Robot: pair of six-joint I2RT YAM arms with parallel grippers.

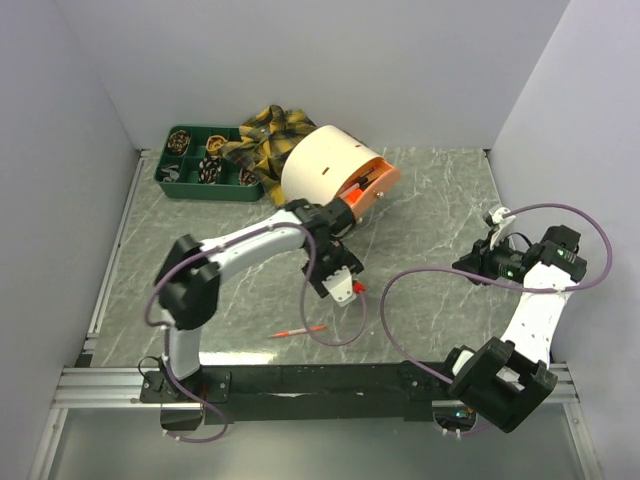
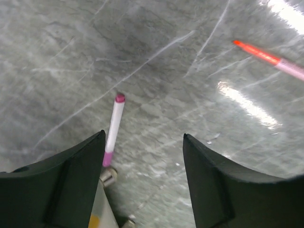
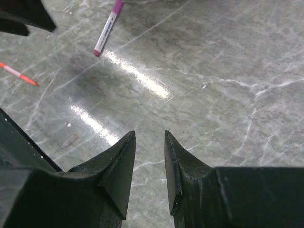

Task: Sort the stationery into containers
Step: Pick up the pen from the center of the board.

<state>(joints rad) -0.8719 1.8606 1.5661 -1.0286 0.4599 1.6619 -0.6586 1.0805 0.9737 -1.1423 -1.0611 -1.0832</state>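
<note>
The sorting looks partly done. Several compartments of the green tray [image 1: 200, 192] at the far left already hold small items, too small to name. The cream drum [image 1: 315, 160] lies on its side beside the plaid cloth [image 1: 265, 135], its orange inner tray [image 1: 378, 182] facing right; what it contains cannot be made out. At least two pieces are loose on the marble surface [image 1: 440, 200]: a pink marker [image 2: 114, 126] and, well apart from it, an orange pen [image 2: 266, 56]. The left claw [image 2: 143, 137] hangs above the marker with its jaws wide open and empty, the marker lying just by the left finger rather than centred between them. The right claw [image 3: 149, 133] waits off to the right, jaws only narrowly parted, holding nothing. Both pens need to reach a container.
</note>
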